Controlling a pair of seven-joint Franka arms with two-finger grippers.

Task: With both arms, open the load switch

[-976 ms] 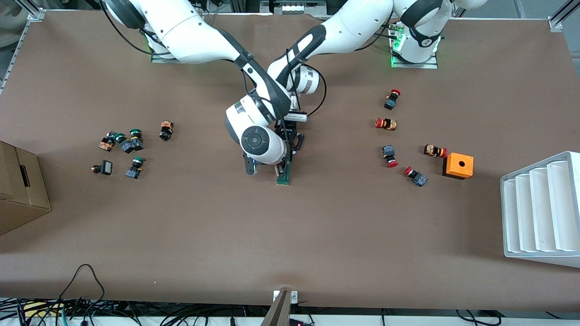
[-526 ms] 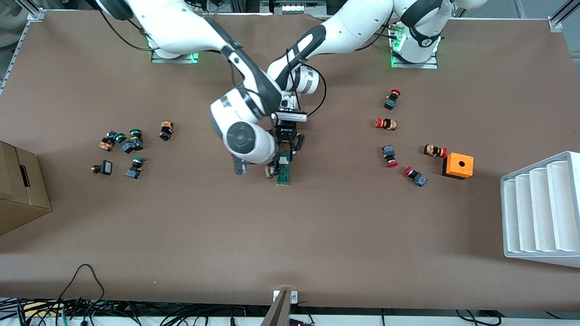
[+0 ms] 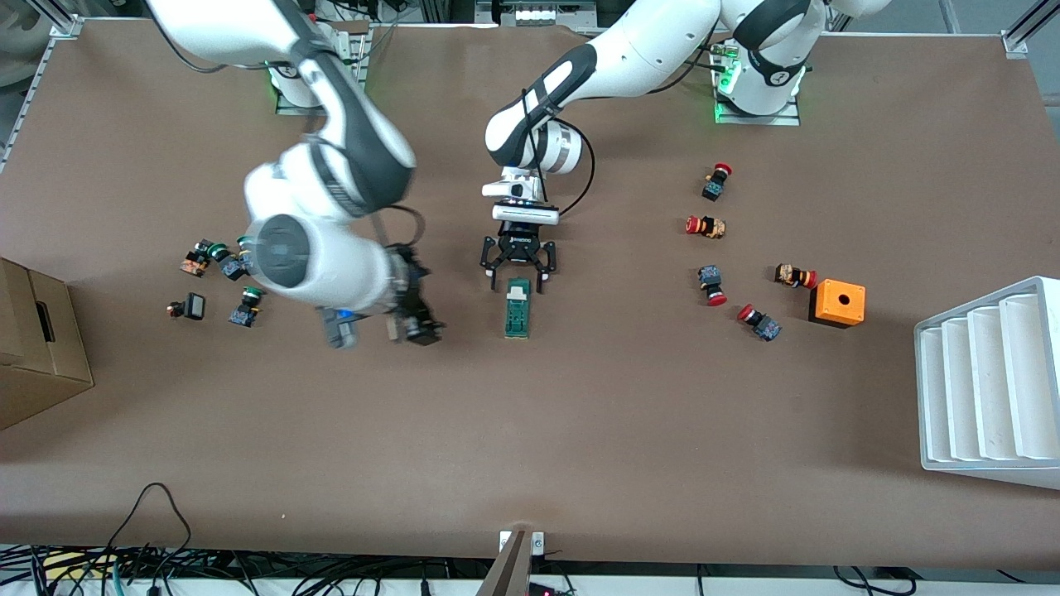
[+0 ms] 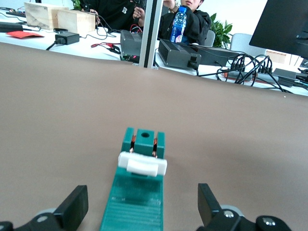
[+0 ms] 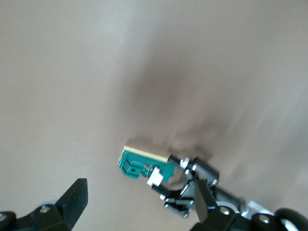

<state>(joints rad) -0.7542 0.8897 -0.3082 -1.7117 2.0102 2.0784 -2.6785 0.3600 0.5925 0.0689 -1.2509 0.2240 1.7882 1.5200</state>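
Observation:
The load switch (image 3: 517,310) lies flat on the brown table, a narrow dark-green block with its white tab (image 3: 518,290) at the end toward the robots' bases. My left gripper (image 3: 520,281) is open over that end, one finger on each side of the block, touching nothing. In the left wrist view the load switch (image 4: 137,197) runs between the black fingers (image 4: 72,209). My right gripper (image 3: 383,329) hangs open and empty over bare table toward the right arm's end. Its wrist view shows the load switch (image 5: 143,166) farther off, with the left gripper (image 5: 190,192) beside it.
Red-capped push buttons (image 3: 706,225) and an orange cube (image 3: 838,303) lie toward the left arm's end, with a white ribbed tray (image 3: 985,389) at that table edge. Green-capped buttons (image 3: 236,263) and a cardboard box (image 3: 37,343) lie toward the right arm's end.
The right gripper opened, let go of the load switch and swung away toward the right arm's end. The left gripper opened and rose a little above the switch, which now lies uncovered.

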